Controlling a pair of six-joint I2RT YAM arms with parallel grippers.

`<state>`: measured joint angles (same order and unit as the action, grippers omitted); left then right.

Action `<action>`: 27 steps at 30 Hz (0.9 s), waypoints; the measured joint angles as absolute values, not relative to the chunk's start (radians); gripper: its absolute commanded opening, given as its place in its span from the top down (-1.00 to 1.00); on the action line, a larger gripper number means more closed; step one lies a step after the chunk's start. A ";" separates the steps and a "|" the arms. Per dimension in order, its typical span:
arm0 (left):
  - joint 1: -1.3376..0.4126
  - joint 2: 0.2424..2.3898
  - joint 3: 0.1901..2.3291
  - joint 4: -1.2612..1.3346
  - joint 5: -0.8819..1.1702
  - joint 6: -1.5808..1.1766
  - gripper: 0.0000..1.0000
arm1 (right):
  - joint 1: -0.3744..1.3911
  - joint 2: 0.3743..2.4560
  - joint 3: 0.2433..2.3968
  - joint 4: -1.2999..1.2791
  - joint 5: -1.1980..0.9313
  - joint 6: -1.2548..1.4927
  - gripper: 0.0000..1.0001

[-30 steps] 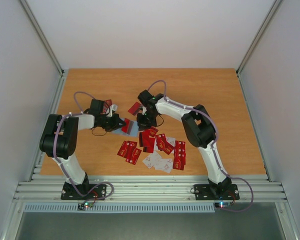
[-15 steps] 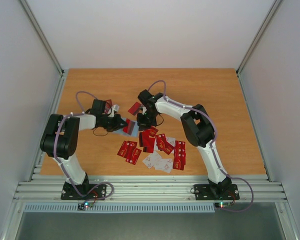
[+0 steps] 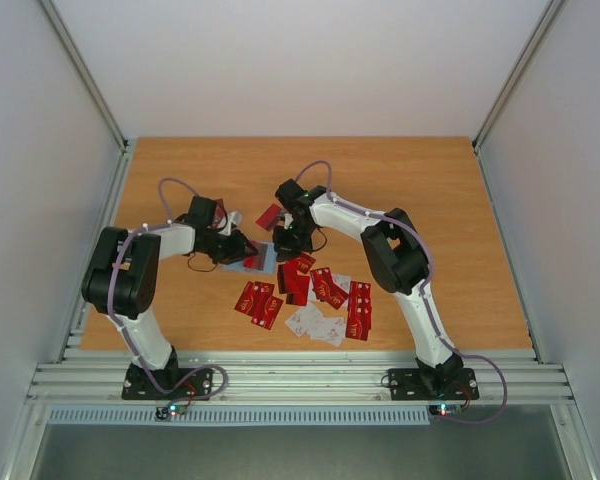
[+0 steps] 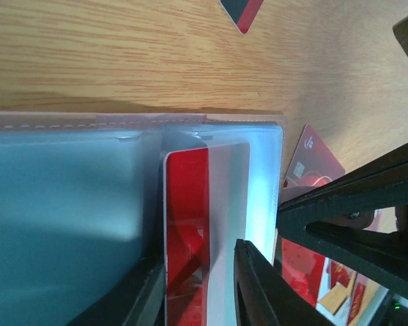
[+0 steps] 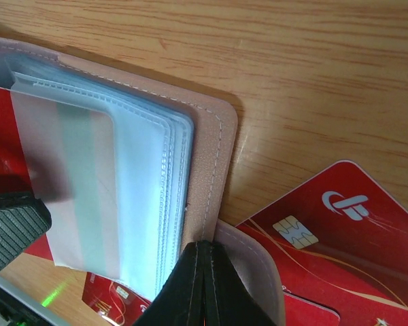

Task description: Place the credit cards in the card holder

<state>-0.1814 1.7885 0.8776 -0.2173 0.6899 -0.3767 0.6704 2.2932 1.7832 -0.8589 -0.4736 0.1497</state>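
The card holder point(image 3: 257, 260) lies open at mid table, tan cover with clear sleeves. My left gripper point(image 3: 240, 247) is at its left side, opening around a red credit card point(image 4: 187, 224) between the jaws point(image 4: 197, 295). The card's far end lies among the holder's clear sleeves point(image 4: 68, 190). My right gripper point(image 3: 286, 240) is shut on the holder's tan cover edge point(image 5: 214, 156), fingertips pinched together point(image 5: 204, 272). Several loose red and white credit cards point(image 3: 320, 295) lie just in front of the holder.
One red card point(image 3: 269, 215) lies behind the holder, also at the top of the left wrist view point(image 4: 241, 8). A red chip card point(image 5: 326, 224) lies beside the pinched cover. The right arm's black fingers point(image 4: 353, 217) cross the left wrist view at right.
My left gripper has moved a little to the right, toward the card holder, with the card. The right gripper has stayed on the holder's edge.
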 measured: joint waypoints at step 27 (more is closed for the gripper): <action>-0.232 1.753 1.021 -0.537 0.451 -0.252 -0.14 | 0.673 2.298 1.783 -0.830 -0.497 0.138 0.98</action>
<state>-0.2321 1.7527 1.0206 -0.5365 0.4515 -0.2523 0.6731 2.2982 1.7832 -0.8295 -0.4969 0.1383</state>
